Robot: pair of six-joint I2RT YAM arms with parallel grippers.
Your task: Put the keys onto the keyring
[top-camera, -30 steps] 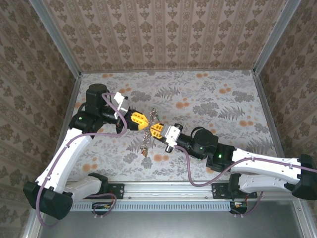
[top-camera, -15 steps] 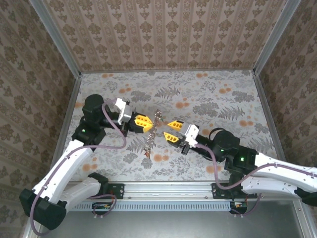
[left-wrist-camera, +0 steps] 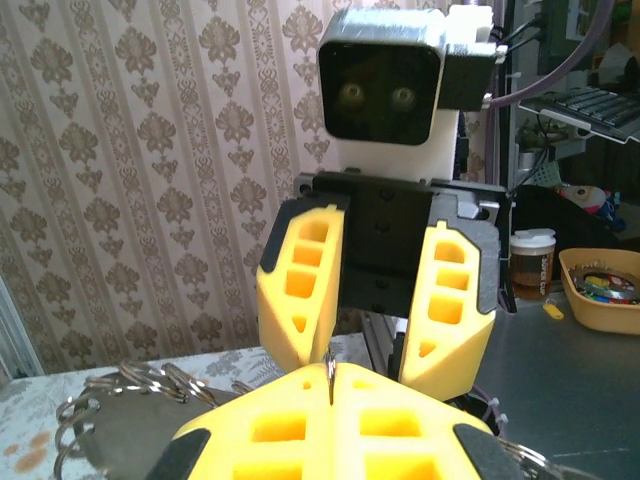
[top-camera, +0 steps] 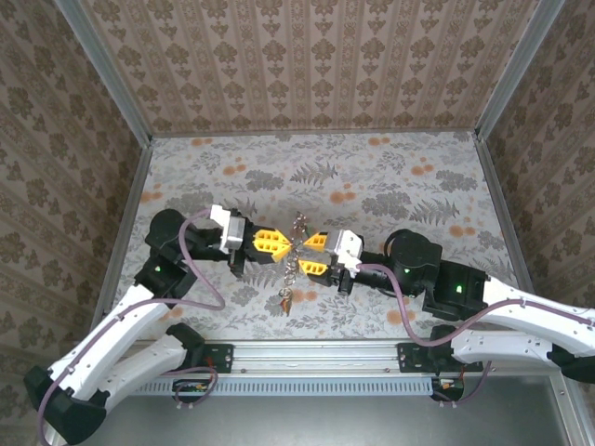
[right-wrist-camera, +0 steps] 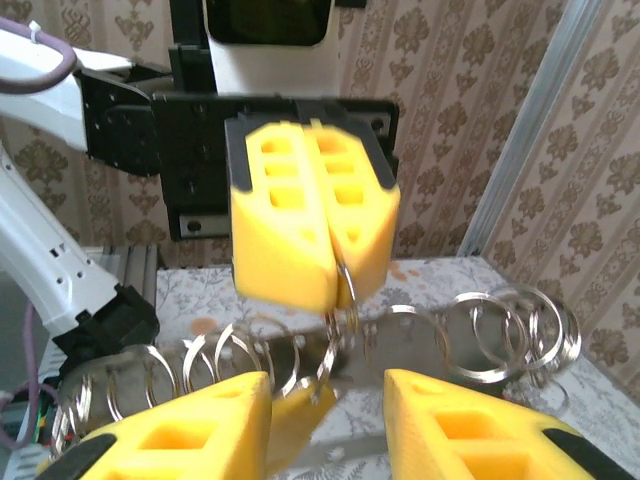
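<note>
Left gripper (top-camera: 288, 245): jaws closed, pinching the thin metal keyring (right-wrist-camera: 345, 290) at its top. It holds the keyring above the table (top-camera: 418, 177), midway between the side edges and nearer the near edge.

Metal loops (right-wrist-camera: 420, 335) fan out beneath the pinch. I cannot tell ring from chain among them.

The keys (top-camera: 285, 299) dangle lowest in the bundle, one of them brass-looking. Whether it touches the table is unclear.

Right gripper (top-camera: 303, 249): jaws apart, holding nothing, nose to nose with the left, one finger on each side of the hanging loops.

Step, as judged: the ring is presented and the right gripper is lining up for a hold on a loop or a key.

Next move calls for a fine, centred close on one strand only. A swinging bundle could slip aside.
</note>
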